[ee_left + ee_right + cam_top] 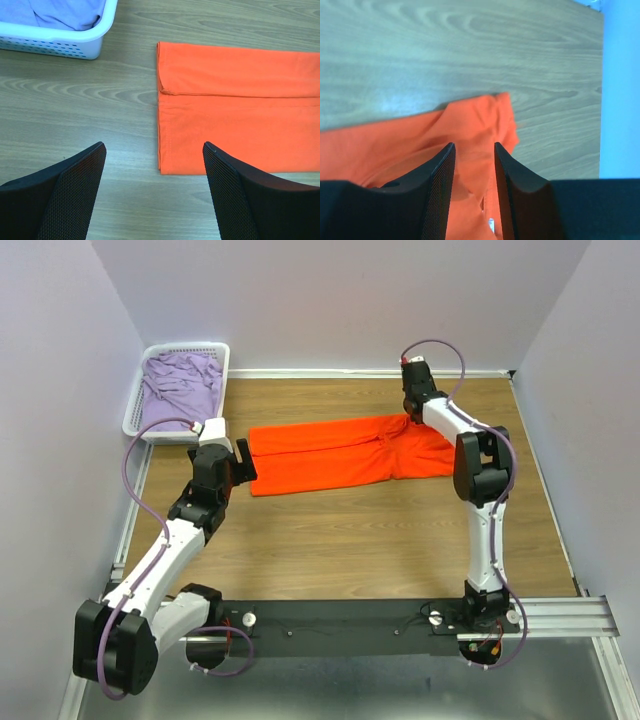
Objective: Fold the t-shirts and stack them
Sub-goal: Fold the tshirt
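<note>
A bright orange t-shirt (pixel 340 452) lies on the wooden table as a long band, folded lengthwise, its left end square and flat (pixel 235 125). My left gripper (pixel 246 461) hovers just off that left end, open, with bare wood between its fingers (pixel 155 147). My right gripper (pixel 408 412) is at the shirt's far right end, over rumpled cloth (pixel 420 140). Its jaws stand partly apart (pixel 474 146) with orange cloth showing in the gap, nothing pinched. A pale lilac t-shirt (pixel 180 388) lies crumpled in the basket (pixel 65 12).
The white lattice basket (pixel 185 347) stands at the back left corner, close to my left gripper (pixel 55 42). Lilac walls close in the table on the left, back and right. A black rail with both arm bases runs along the near edge (pixel 350 625).
</note>
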Robot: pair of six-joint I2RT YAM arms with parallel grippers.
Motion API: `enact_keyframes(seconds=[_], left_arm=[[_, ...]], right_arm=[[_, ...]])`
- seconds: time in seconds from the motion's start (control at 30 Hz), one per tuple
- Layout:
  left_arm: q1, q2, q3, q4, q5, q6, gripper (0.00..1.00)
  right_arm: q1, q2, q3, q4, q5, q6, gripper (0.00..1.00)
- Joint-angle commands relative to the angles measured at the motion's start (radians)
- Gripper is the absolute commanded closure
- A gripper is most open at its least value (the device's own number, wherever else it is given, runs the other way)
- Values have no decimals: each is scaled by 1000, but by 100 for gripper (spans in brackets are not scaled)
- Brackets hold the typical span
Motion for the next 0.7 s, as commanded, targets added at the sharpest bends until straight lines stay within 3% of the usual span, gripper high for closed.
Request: enact_keyframes(seconds=[0.0,0.17,0.27,0.4,0.57,0.67], left_arm=[[-7,11,-10,11,-1,3,14],[-7,17,-6,11,-4,3,14],[-7,23,-6,13,-1,4,14],[-9,25,-4,11,2,3,14],[-7,20,-3,10,1,1,14],[-7,14,-6,10,-2,0,14]], right_arm=[[-5,-58,5,7,-34,109,55],[-2,-200,-105,1,-325,305,56],[10,-234,-150,-1,-407,425,56],[65,-251,-189,-1,-341,572,56],[134,-222,-194,-53,-156,720,45],[157,-196,-182,-73,-94,773,44]])
